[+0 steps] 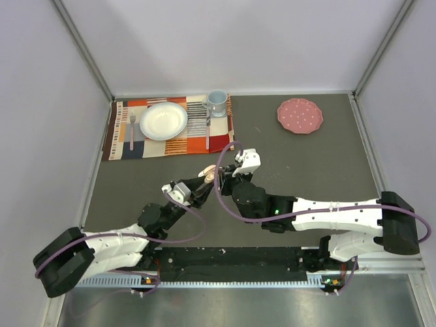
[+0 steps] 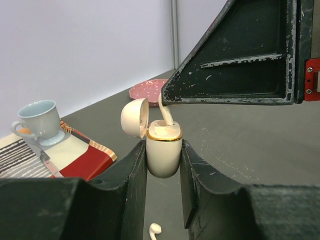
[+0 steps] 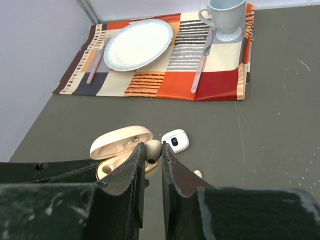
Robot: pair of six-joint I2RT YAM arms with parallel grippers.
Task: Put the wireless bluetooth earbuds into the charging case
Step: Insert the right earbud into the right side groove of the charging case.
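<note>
- Two grippers meet near the middle of the dark grey tabletop [image 1: 313,160]. They are well apart from the pale side walls and the far edge, and bare surface lies open to their right, toward the round pink dotted plate [image 1: 300,114].
- The striped orange-and-red cloth placemat [image 1: 174,144] lies beyond them at the far left, carrying a white plate and a pale blue cup.
- The left gripper [image 2: 163,148] is clamped on the body of the cream, gold-rimmed charging case [image 2: 163,161], which stands upright with its lid swung open.
- The right gripper [image 3: 153,151] is pinched tight on a small white plastic earbud [image 2: 166,116], directly above the case, its stem reaching down into the open mouth.
- A second white earbud [image 2: 155,231] lies on the table below the case.
- A small white rounded case [image 3: 175,141] rests just beyond the fingers.
</note>
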